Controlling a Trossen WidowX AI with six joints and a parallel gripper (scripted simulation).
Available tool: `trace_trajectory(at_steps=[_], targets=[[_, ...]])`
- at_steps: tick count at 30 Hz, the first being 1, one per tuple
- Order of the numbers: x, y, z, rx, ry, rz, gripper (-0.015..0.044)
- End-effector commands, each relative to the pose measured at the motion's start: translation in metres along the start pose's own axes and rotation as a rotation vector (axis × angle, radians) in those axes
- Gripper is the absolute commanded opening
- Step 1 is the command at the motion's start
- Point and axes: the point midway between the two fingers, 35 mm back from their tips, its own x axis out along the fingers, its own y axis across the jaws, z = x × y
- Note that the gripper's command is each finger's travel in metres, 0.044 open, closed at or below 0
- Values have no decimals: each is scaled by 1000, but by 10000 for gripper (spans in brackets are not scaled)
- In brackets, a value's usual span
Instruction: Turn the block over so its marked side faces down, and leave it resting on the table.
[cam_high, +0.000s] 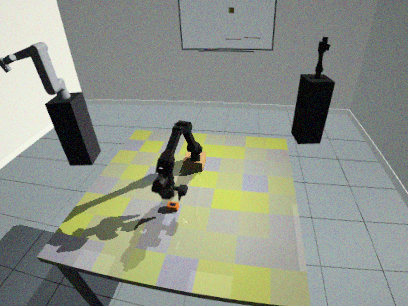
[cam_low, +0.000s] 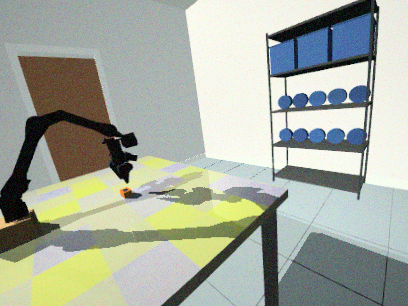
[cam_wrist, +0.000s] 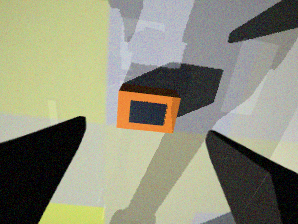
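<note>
The small orange block (cam_high: 173, 208) (cam_low: 123, 194) (cam_wrist: 123, 111) rests on the patchwork table (cam_high: 270, 225) (cam_low: 145, 265). Its marked side, with a dark rectangle, faces up and shows in the wrist view and the top view. My gripper (cam_high: 172, 195) (cam_low: 126, 180) (cam_wrist: 148, 129) is open and empty, pointing down a little above the block. In the wrist view the block lies between the lines of the two fingers, slightly beyond the tips. The block's underside is hidden.
The arm's wooden base (cam_high: 198, 162) (cam_low: 20, 232) stands at the table's back edge region. Dark arm shadows fall across the table around the block. Two black pedestals (cam_high: 75, 130) (cam_high: 312, 110) with other arms and a shelf rack (cam_low: 320, 107) stand off the table.
</note>
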Motion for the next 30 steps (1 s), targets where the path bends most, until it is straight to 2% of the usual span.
trace_trajectory(at_steps=[1,30], targets=[[14,-1,-5,-4,23,-2,440],[54,-1,-7,-4,24,-2,440]])
